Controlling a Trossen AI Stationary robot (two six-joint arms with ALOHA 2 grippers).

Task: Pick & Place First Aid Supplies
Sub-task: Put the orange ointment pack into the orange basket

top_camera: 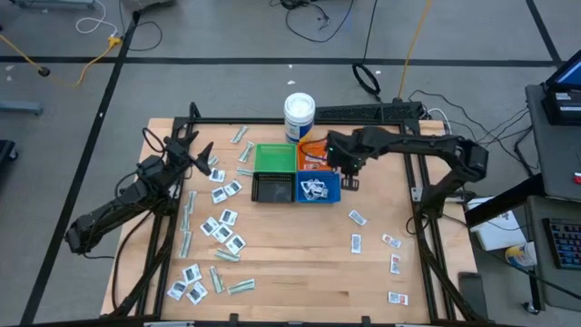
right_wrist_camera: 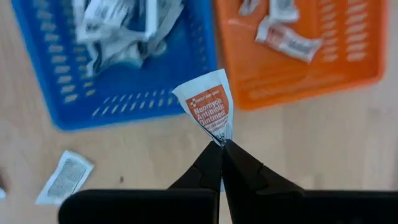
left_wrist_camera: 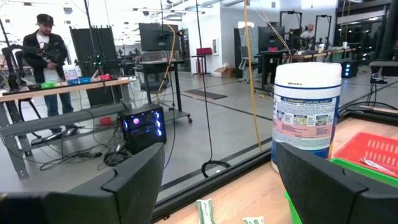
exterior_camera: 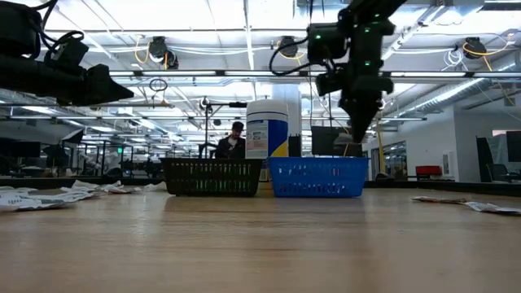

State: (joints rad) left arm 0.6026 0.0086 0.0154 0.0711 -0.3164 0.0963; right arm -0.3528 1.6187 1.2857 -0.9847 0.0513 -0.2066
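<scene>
My right gripper (right_wrist_camera: 222, 146) points down over the table beside the blue bin (right_wrist_camera: 118, 56) and the orange bin (right_wrist_camera: 298, 43), shut on a white packet with orange-red print (right_wrist_camera: 207, 106). In the high view it stands right of the blue bin (top_camera: 318, 189). White sachets lie in both of these bins. My left gripper (left_wrist_camera: 217, 180) is held level and open over the table's far left, holding nothing, facing the white tub (left_wrist_camera: 308, 118). Many packets and pale-green strips (top_camera: 218, 227) lie flat on the left half of the table, and a few (top_camera: 390, 263) lie on the right. My right gripper pinches one corner of the packet (right_wrist_camera: 221, 134) between its two fingertips, coming from above and pointing down. The packet is lifted clear of the table and sticks out beyond the fingertips, its printed face toward the wrist camera.
The green bin (top_camera: 274, 159) and black bin (top_camera: 272, 188) stand left of the orange and blue ones, and the white tub (top_camera: 300, 116) stands behind them at the far edge. A loose sachet (right_wrist_camera: 65, 177) lies near the blue bin. Bare wood stretches along the near middle of the table.
</scene>
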